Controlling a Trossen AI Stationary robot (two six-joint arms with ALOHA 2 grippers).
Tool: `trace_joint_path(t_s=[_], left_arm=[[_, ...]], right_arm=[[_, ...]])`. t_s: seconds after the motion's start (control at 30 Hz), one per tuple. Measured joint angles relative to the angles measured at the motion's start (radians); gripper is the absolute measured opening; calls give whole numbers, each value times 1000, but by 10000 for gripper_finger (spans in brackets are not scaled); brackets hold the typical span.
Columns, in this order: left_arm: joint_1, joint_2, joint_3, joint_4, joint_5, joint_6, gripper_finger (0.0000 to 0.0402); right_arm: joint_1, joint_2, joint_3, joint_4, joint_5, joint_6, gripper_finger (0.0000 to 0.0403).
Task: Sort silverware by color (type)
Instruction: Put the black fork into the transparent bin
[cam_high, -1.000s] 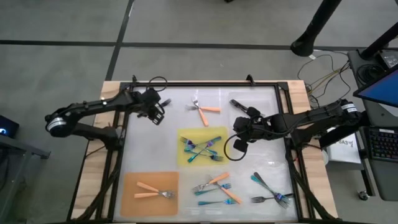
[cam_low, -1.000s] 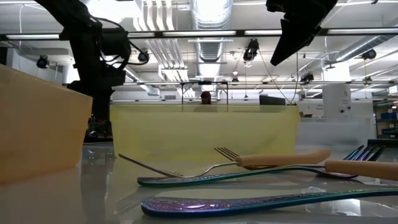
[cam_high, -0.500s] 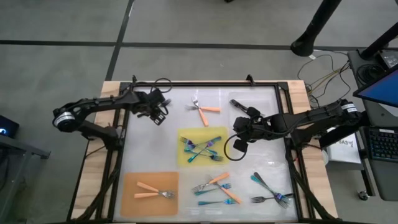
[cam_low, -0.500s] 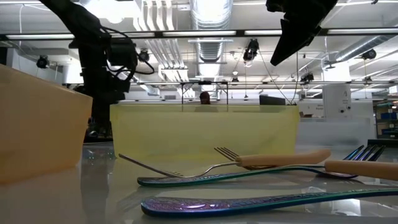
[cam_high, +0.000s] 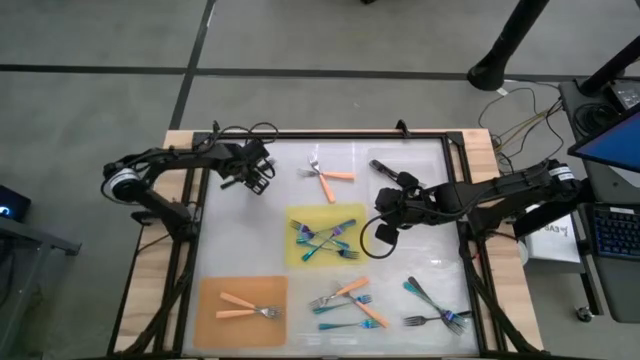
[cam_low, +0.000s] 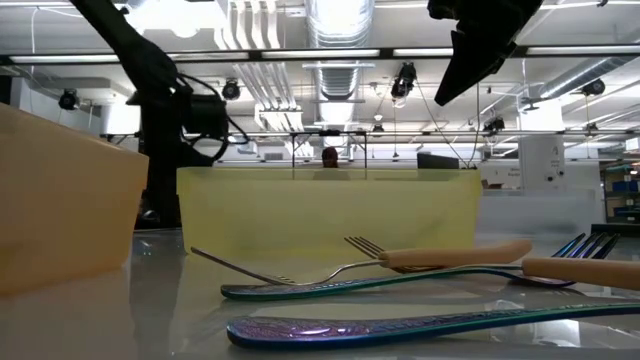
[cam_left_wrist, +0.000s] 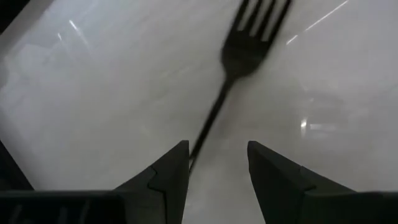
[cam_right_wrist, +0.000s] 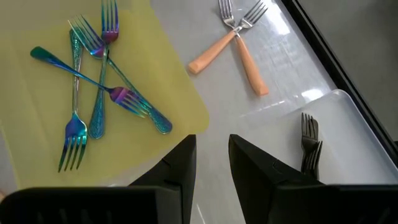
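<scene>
In the left wrist view a dark grey fork (cam_left_wrist: 239, 56) lies on the white table, tines away from me. My left gripper (cam_left_wrist: 217, 146) is open near the table's far left (cam_high: 258, 178), the fork's handle running to the left finger's tip; whether they touch I cannot tell. My right gripper (cam_right_wrist: 212, 140) is open and empty, hovering right of the yellow mat (cam_high: 300, 220). Several iridescent blue-teal forks (cam_high: 325, 238) lie crossed on that mat. Two orange-handled forks (cam_high: 245, 306) rest on the orange mat (cam_high: 215, 325).
Two orange-handled forks (cam_high: 328, 178) lie crossed at the far middle. Dark forks (cam_right_wrist: 309, 140) rest on a clear tray (cam_right_wrist: 348, 124) at the far right. Near the front edge lies a mixed heap of orange and teal forks (cam_high: 350, 300), with dark and teal ones (cam_high: 435, 318) beside it.
My left gripper has moved a little toward the table's right and far edge, and its arm has swung in closer to the table. The right arm and the forks on the mats have kept still.
</scene>
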Motion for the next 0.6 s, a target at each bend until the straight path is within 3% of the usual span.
trace_joint_path(t_s=[0.33,0.6], left_arm=[[54,75,6,8,32,22,140],[56,93,6,9,83,11,59]], right_arm=[[0,0,0,0,0,0,86],[0,0,0,0,1,0,86]])
